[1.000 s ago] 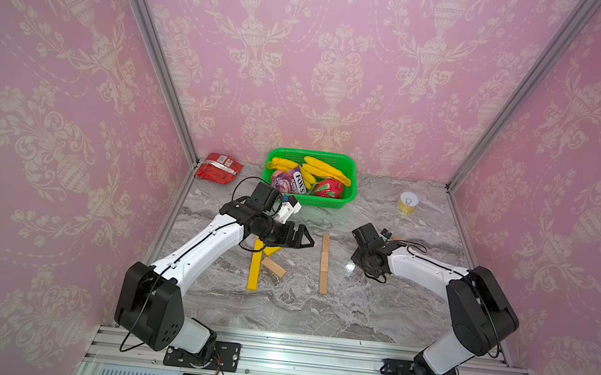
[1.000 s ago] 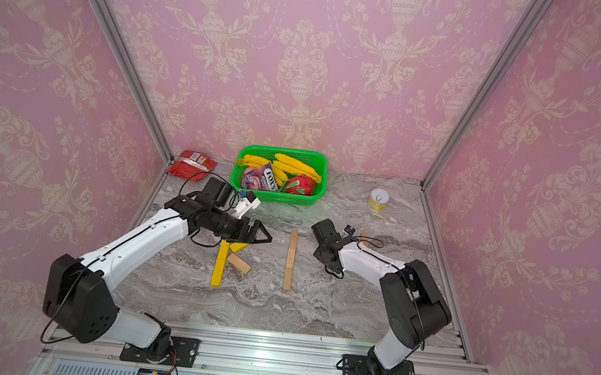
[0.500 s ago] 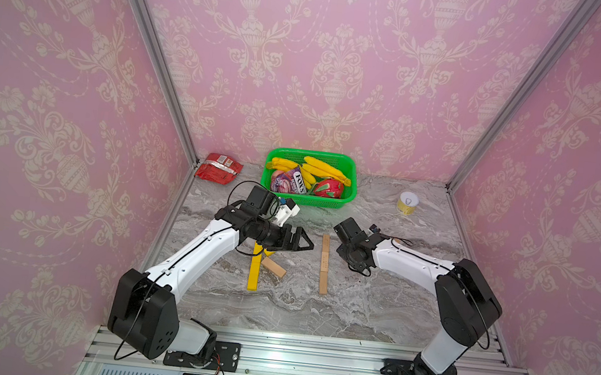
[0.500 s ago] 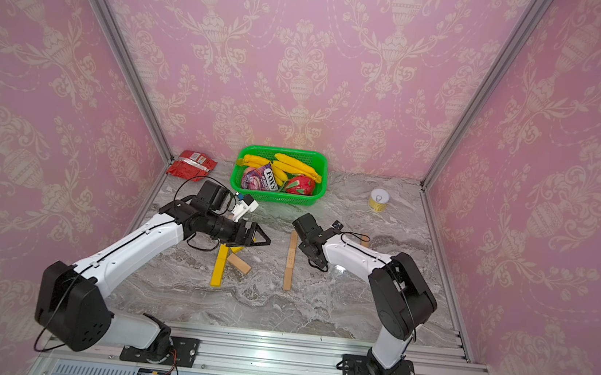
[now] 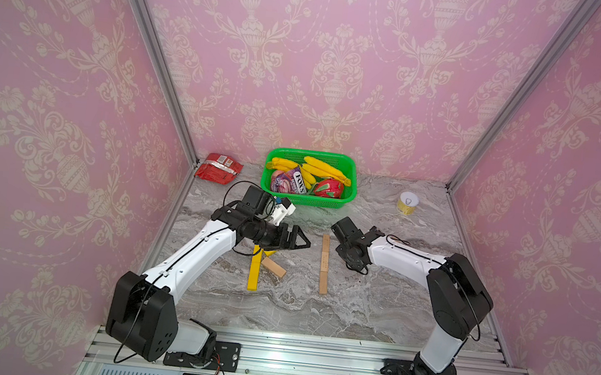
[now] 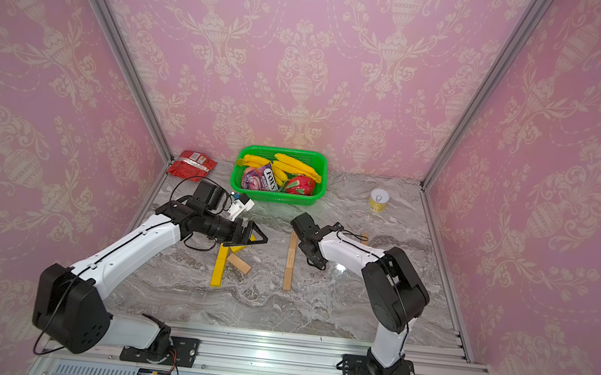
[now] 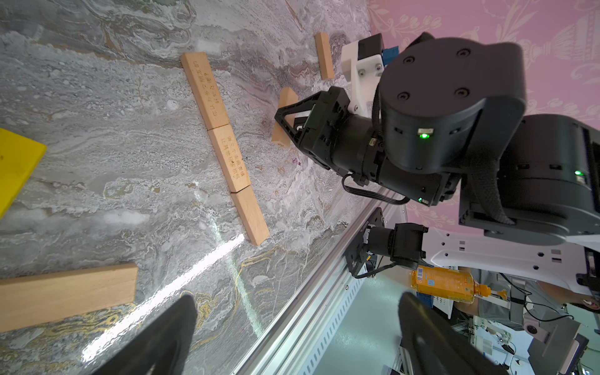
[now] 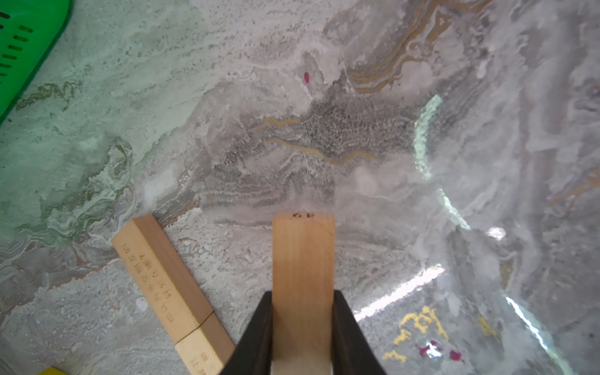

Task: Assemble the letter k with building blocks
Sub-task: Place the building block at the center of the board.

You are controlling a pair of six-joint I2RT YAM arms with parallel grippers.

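Your right fingers [image 8: 256, 331] clamp a wood block [image 8: 303, 253] beside the three-block stem [image 5: 324, 264], likely intended as a slanted arm. Your left fingers [image 7: 168, 331] stand spread and empty.

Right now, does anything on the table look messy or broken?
Nothing looks broken or spilled. The wooden stem lies straight, the right gripper holds a wood block beside it, and one spare block lies alone near that arm.
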